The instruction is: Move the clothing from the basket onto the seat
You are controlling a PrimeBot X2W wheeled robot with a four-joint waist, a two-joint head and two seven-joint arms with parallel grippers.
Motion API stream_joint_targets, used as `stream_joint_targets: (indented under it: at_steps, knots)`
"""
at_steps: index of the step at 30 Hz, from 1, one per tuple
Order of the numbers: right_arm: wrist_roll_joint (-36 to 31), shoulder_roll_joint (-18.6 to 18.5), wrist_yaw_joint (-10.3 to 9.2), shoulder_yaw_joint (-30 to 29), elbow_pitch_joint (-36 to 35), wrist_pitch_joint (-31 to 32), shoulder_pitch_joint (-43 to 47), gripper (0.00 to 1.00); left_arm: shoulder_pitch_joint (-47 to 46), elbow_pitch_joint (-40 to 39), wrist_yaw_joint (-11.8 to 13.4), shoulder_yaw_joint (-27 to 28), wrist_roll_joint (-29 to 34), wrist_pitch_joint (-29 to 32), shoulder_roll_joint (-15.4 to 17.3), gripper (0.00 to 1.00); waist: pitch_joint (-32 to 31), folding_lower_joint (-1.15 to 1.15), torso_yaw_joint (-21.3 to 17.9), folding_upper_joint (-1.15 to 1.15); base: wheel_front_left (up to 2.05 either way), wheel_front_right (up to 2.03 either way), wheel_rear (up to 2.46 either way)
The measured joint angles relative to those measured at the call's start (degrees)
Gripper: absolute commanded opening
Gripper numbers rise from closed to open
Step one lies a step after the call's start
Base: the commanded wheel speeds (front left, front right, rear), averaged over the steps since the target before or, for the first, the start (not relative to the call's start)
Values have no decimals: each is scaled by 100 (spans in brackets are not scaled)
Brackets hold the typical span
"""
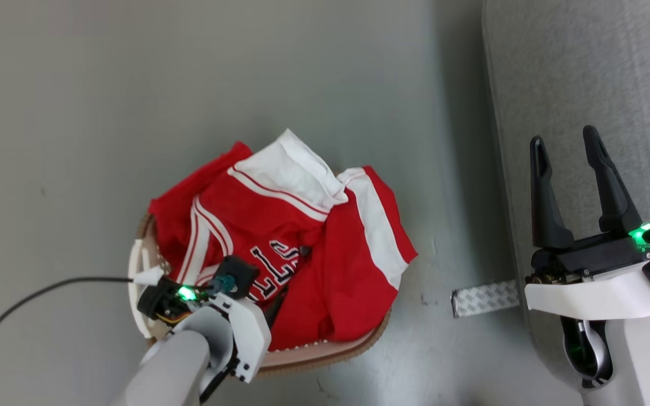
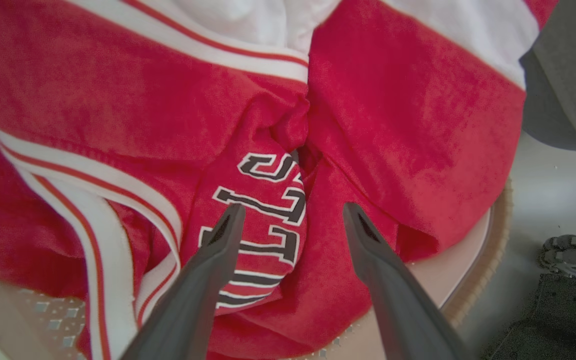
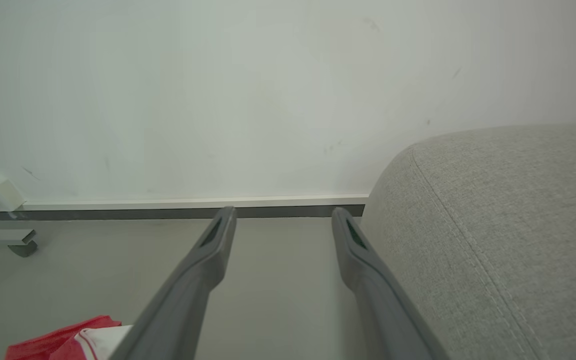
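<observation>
Clothing [image 1: 280,248] heaped in basket [image 1: 325,352] on the floor, seat [image 1: 584,67] just beside it. Left gripper [image 2: 294,209] fingers spread over the lettered fold, holding nothing; right gripper [image 1: 565,137] fingers spread, empty, by the seat edge. Risk: a shallow pinch catches one layer, so the garment slips or snags and tips the basket.

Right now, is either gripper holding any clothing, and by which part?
Nothing is held. The left gripper is open over the clothing in the basket; the right gripper is open, empty, by the seat.
</observation>
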Motion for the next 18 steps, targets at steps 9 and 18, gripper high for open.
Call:
stream_joint_targets:
  at_steps: [9,18]
  knots:
    - [56,-1,0,-130,-356,0,-104,100,-769,890,0,-283,36,37,30,100,830,0,-105,0,0,0,0]
    - [118,0,0,-201,-662,0,-64,100,-1228,1724,51,-310,42,-200,-122,100,1280,-1,-229,0,0,0,0]
